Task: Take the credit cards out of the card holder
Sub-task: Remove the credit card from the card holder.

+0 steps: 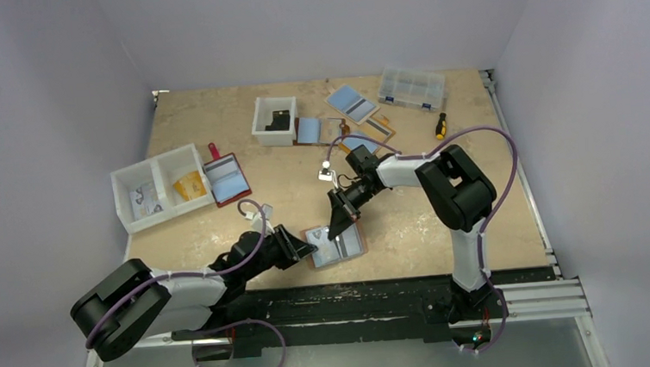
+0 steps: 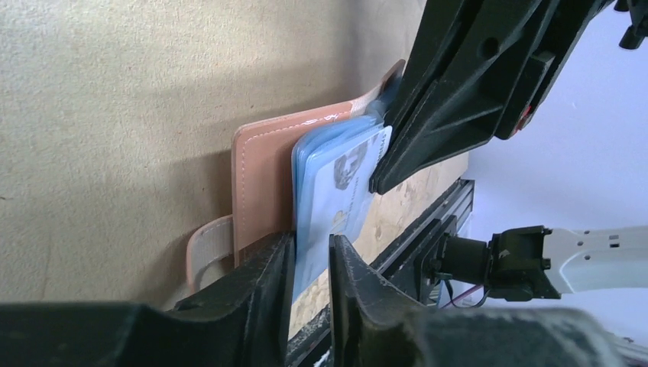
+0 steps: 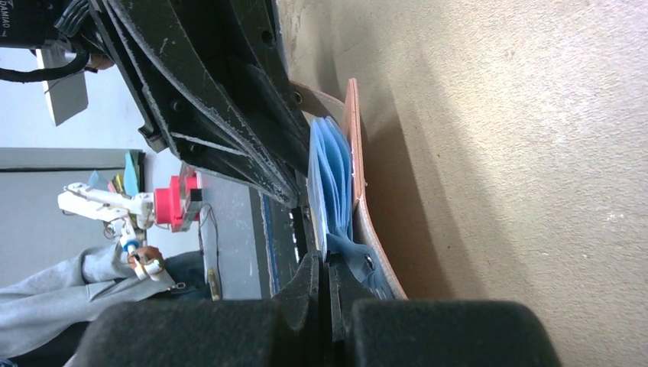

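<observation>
The tan card holder (image 1: 348,249) lies open near the table's front edge, its blue pockets facing up. In the left wrist view it appears edge-on as a tan cover (image 2: 264,176), with a light blue credit card (image 2: 336,191) sticking out of it. My left gripper (image 2: 312,252) straddles that card's edge; the jaws are narrow, and a gap still shows beside the card. My right gripper (image 3: 328,267) is shut, its tips pinching the edge of a blue card sleeve. The right gripper's tips grip the sleeve at the card's edge. No dark grey card shows.
A dark red wallet (image 1: 226,179) and a white two-part bin (image 1: 159,188) sit at the left. At the back are a white box (image 1: 274,120), more wallets (image 1: 352,104), a clear organizer (image 1: 411,88) and a screwdriver (image 1: 441,125). The black rail (image 1: 355,298) runs just below the holder.
</observation>
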### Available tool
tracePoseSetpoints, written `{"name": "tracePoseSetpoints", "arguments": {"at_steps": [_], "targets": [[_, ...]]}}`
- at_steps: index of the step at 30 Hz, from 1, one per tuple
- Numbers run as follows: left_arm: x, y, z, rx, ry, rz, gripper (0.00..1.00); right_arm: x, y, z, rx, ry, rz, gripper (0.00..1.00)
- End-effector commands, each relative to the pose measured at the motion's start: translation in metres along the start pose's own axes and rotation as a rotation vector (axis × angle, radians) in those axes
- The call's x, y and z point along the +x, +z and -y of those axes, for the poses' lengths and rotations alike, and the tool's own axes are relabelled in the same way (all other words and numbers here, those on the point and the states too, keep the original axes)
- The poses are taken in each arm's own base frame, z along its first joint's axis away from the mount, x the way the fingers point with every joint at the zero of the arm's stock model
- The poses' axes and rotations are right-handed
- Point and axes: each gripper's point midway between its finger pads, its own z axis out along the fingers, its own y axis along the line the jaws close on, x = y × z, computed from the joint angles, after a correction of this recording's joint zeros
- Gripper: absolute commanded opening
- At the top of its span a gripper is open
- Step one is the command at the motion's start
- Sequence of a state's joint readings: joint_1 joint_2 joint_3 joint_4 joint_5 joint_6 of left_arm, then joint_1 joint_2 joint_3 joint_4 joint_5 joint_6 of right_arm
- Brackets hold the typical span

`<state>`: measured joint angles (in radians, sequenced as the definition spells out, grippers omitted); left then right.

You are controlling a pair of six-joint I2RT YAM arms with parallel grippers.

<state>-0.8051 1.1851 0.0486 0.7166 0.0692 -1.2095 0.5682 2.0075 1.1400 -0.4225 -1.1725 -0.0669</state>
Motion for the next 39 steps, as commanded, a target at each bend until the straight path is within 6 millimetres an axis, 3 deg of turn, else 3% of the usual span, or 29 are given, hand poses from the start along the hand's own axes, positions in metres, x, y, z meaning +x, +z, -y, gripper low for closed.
{"name": "tracePoseSetpoints", "arguments": {"at_steps": [1, 3, 8, 22, 30, 33, 37, 39], "targets": [[-0.012, 0.003, 0.034, 0.120, 0.036, 0.033, 0.16, -0.012, -0.002, -0.014, -0.066, -0.044, 0.017, 0.00], [-0.012, 0.003, 0.034, 0.124, 0.038, 0.033, 0.00, -0.012, -0.002, -0.013, -0.066, -0.041, 0.017, 0.00], [-0.011, 0.000, 0.035, 0.145, 0.040, 0.039, 0.00, -0.011, -0.003, -0.008, -0.030, -0.045, 0.010, 0.00], [-0.007, -0.013, -0.002, 0.052, -0.014, 0.067, 0.00, 0.000, -0.017, 0.022, 0.082, -0.056, -0.039, 0.00], [-0.014, -0.007, -0.020, -0.105, -0.028, 0.079, 0.00, 0.007, -0.037, 0.031, 0.128, -0.128, -0.084, 0.00], [-0.015, -0.006, -0.031, -0.203, -0.015, 0.065, 0.00, 0.014, -0.046, 0.024, 0.096, -0.168, -0.124, 0.00], [-0.022, -0.007, -0.032, -0.347, 0.068, 0.027, 0.31, 0.014, -0.056, 0.010, 0.054, -0.229, -0.118, 0.00], [-0.031, -0.014, -0.030, -0.439, 0.129, 0.012, 0.40, 0.013, -0.059, 0.005, 0.056, -0.265, -0.111, 0.00]]}}
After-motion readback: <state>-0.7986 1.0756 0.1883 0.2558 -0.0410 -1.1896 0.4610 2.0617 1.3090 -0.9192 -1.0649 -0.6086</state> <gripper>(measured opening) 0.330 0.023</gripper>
